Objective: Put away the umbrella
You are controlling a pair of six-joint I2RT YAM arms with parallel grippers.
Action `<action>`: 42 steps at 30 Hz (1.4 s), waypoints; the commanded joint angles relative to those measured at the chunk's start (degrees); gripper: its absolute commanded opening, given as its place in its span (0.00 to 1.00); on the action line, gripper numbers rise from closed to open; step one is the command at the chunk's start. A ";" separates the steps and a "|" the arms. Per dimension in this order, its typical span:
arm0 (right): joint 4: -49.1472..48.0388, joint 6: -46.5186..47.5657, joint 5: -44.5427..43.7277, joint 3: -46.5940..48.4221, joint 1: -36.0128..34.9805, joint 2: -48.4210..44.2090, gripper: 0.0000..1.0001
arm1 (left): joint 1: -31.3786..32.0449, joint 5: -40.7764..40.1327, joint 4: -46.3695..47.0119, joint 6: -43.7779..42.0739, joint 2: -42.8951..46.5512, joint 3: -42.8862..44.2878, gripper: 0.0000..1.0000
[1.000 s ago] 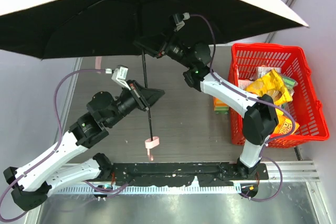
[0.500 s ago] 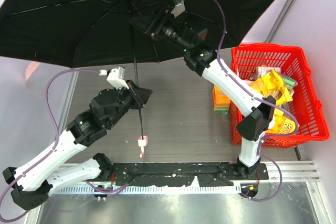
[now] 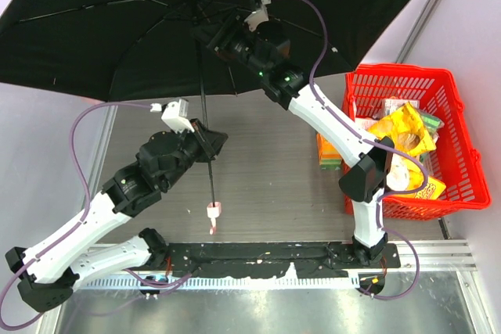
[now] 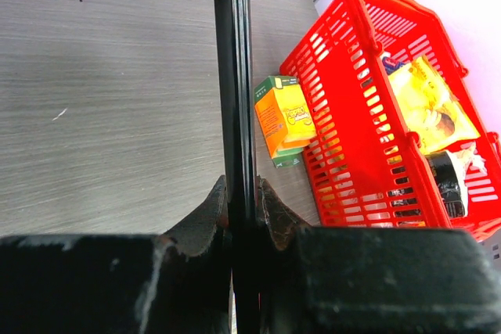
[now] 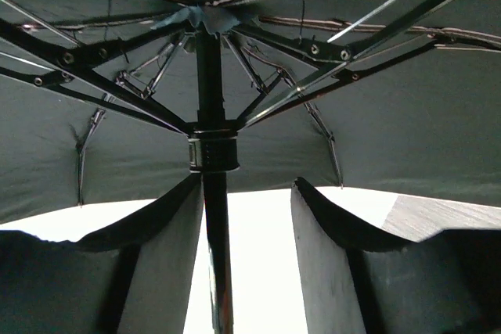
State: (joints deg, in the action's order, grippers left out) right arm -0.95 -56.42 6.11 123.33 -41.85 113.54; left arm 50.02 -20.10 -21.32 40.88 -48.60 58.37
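The umbrella [image 3: 117,29] is open, its black underside and dark ribs facing me and a pale outer edge showing at the top. Its dark shaft [image 3: 205,115] runs down to a handle end with a pink strap [image 3: 212,210] hanging above the table. My left gripper [image 3: 208,138] is shut on the shaft [image 4: 233,76], mid-length. My right gripper [image 3: 207,37] is open under the canopy, its jaws either side of the shaft [image 5: 213,224] just below the runner [image 5: 213,152]. The shaft lies against the left finger [image 5: 168,248].
A red basket [image 3: 462,127] with snack bags stands at the right. An orange and green box [image 3: 329,152] lies on the table against its left wall, also in the left wrist view [image 4: 286,119]. The canopy covers the far half of the table.
The umbrella has tilted, with more of its canopy's underside showing from above. My right gripper has moved along the shaft towards the runner. My left gripper keeps hold of the shaft.
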 commanded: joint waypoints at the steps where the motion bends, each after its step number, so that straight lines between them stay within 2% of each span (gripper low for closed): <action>1: -6.07 -2.02 -3.47 2.27 0.27 0.11 0.54 | 0.34 -1.08 6.20 -3.18 0.26 1.66 0.00; 8: -9.76 -6.68 -5.93 1.91 0.10 0.28 0.54 | 0.34 -1.52 6.38 -2.74 -0.44 0.34 0.00; 13: -10.20 -8.61 -11.29 2.27 -0.08 0.54 0.56 | 0.43 -2.93 6.20 -3.18 -0.53 -0.71 0.00; 17: -5.48 -8.70 -10.86 10.08 -0.08 4.84 0.50 | 0.52 -3.28 6.03 -3.27 -1.06 -1.07 0.00; 19: -4.59 -8.35 -11.38 12.37 0.01 6.08 0.44 | 0.78 -3.89 5.77 -3.62 -1.15 -0.71 0.00; 22: -5.21 -7.21 -12.08 11.76 -0.08 6.00 0.25 | 1.13 -4.95 5.06 -3.79 -1.23 -0.54 0.00; 24: -4.50 -5.72 -13.40 11.59 -0.17 5.73 0.24 | 1.22 -5.13 4.89 -3.97 -1.15 -0.62 0.00; 26: -2.57 -3.87 -15.77 11.85 -0.08 5.38 0.19 | 1.40 -5.48 4.71 -3.97 -1.15 -0.80 0.00; 27: -2.30 -3.70 -16.04 11.59 0.01 5.29 0.02 | 1.40 -5.65 4.71 -3.97 -1.15 -0.71 0.00; 28: -1.87 -3.87 -17.00 11.85 0.01 5.29 0.01 | 1.48 -5.92 4.71 -3.97 -1.06 -0.80 0.00; 30: 11.85 -5.09 -19.19 16.99 0.01 6.51 0.01 | 1.48 -7.23 4.80 -4.67 -1.32 -1.24 0.00; 31: 14.89 -7.62 -19.81 18.77 0.10 6.70 0.01 | 1.48 -8.37 4.97 -5.37 -1.50 -1.24 0.00; 36: 14.67 -10.73 -16.84 10.19 -1.13 0.73 0.01 | 1.48 -14.43 5.68 -8.89 -2.90 0.07 0.00; 38: 11.78 -11.51 -13.69 6.59 -1.13 -0.68 0.01 | 1.48 -15.93 6.64 -9.59 -3.17 0.52 0.00; 42: 7.10 -6.88 -9.89 -0.36 -2.18 -3.67 0.01 | 1.40 -16.03 8.92 -10.82 -3.61 2.01 0.00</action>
State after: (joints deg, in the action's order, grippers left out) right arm 7.38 -63.94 -6.33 126.80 -43.00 114.96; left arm 51.79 -28.95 -21.37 35.42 -52.95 56.75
